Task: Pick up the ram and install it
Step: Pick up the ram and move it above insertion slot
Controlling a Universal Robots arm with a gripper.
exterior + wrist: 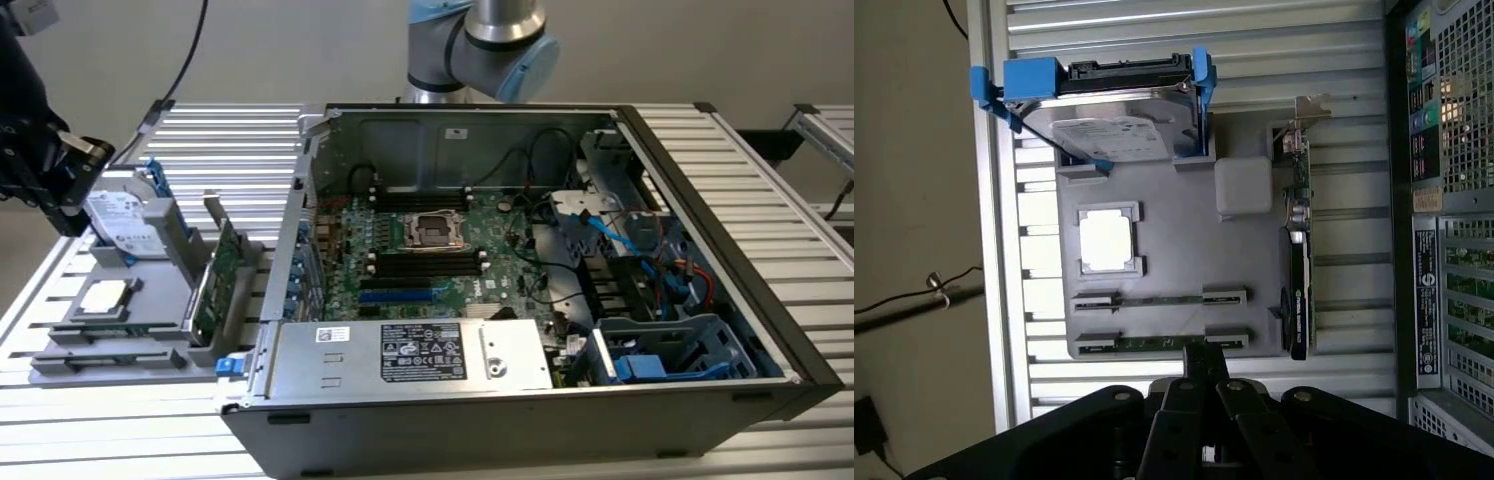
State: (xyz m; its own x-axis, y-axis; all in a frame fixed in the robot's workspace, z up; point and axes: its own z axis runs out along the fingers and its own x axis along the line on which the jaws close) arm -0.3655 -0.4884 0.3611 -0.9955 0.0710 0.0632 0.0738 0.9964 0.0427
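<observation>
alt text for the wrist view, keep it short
The gripper hangs over a grey tray, nearest one of two ram sticks slotted edge-up. The tray also holds a hard drive, a processor and an expansion card.

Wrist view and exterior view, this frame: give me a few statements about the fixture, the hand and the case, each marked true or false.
1. Two ram sticks lie in the grey fixture. True.
2. The hand grips a ram stick. False: it holds nothing and hovers above the fixture's edge, near the closer stick.
3. The hard drive is mounted inside the computer case. False: it rests on the fixture, outside the case.
4. The case is open, with its motherboard exposed. True.
5. The expansion card stands on edge in the fixture. True.
</observation>
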